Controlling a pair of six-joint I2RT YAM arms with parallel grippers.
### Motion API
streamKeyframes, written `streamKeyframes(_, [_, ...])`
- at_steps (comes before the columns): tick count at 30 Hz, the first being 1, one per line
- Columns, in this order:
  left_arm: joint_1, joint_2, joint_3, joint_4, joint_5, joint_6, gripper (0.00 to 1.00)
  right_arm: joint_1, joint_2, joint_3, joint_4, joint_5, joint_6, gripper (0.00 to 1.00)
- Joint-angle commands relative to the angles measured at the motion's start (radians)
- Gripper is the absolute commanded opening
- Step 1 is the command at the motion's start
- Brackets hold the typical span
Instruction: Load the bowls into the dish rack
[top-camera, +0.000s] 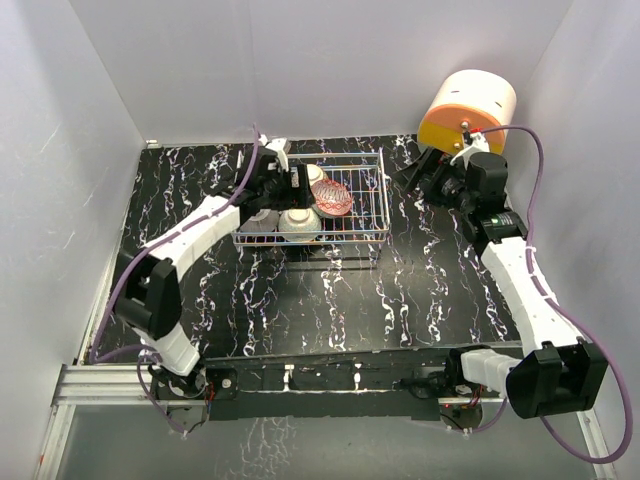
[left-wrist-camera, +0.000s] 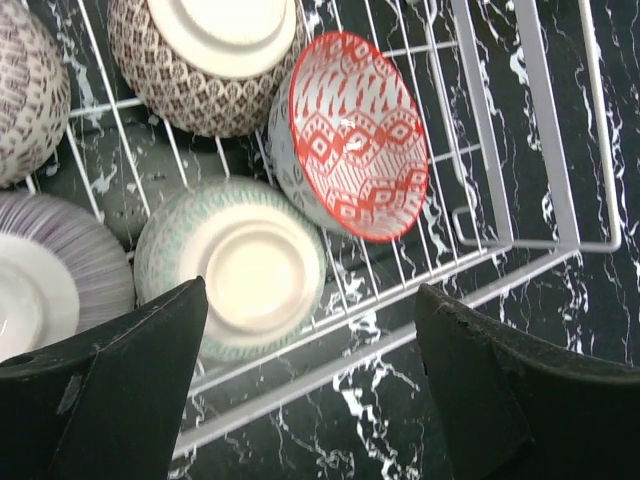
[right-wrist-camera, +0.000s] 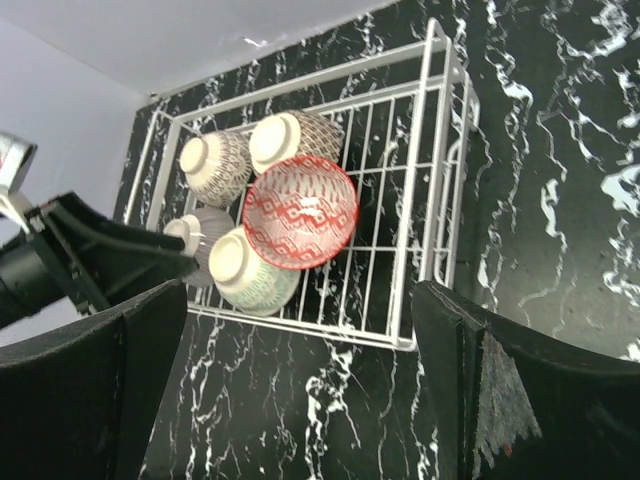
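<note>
From above, one rectangular white wire dish rack (top-camera: 365, 205) sits mid-table on the black, white-veined tabletop (top-camera: 300, 290). The bowls crowd its left half. A red-patterned ceramic bowl (top-camera: 333, 200) shows its inside, and pale bases lie beside it. The left arm covers part of the group, so no sure count can be made from here. The left gripper (top-camera: 290, 185) hangs over that left half. The right gripper (top-camera: 412, 175) is off the rack's right side, near the one round orange-and-cream drawer unit (top-camera: 468, 108).

The left wrist view shows five bowls, all inside the rack (left-wrist-camera: 530, 120). Two brown-and-white patterned bowls (left-wrist-camera: 215, 55) lie bottom up, as do one pinkish striped bowl (left-wrist-camera: 50, 260) and one pale green bowl (left-wrist-camera: 235, 270). The red one (left-wrist-camera: 350, 135) is tilted on its side against a brown-and-white one. This gripper's two black fingers (left-wrist-camera: 110, 390) stand wide apart above the rack's edge, with nothing between them.

The right wrist view shows the same five bowls, grouped at one end of the rack (right-wrist-camera: 440, 150). The red one (right-wrist-camera: 300, 212) is at the right edge of the cluster. The left gripper (right-wrist-camera: 100, 250) reaches in just beside the pinkish bowl. The right gripper's own two fingers (right-wrist-camera: 520, 390) are spread wide and hold nothing, well apart from the rack.
</note>
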Motion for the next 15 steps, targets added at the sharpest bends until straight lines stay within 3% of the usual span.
streamKeyframes(1, [-0.015,0.059,0.118,0.034,-0.012,-0.010,0.81,-0.051,-0.052,-0.024,-0.015,-0.073,-0.035,0.99])
streamKeyframes(8, [-0.060,0.199,0.257,0.011,-0.084,0.017,0.78,-0.101,-0.074,-0.062,-0.025,-0.136,-0.046,1.00])
streamKeyframes(15, [-0.143,0.318,0.394,-0.077,-0.247,0.146,0.77,-0.107,-0.085,-0.071,-0.045,-0.132,-0.064,1.00])
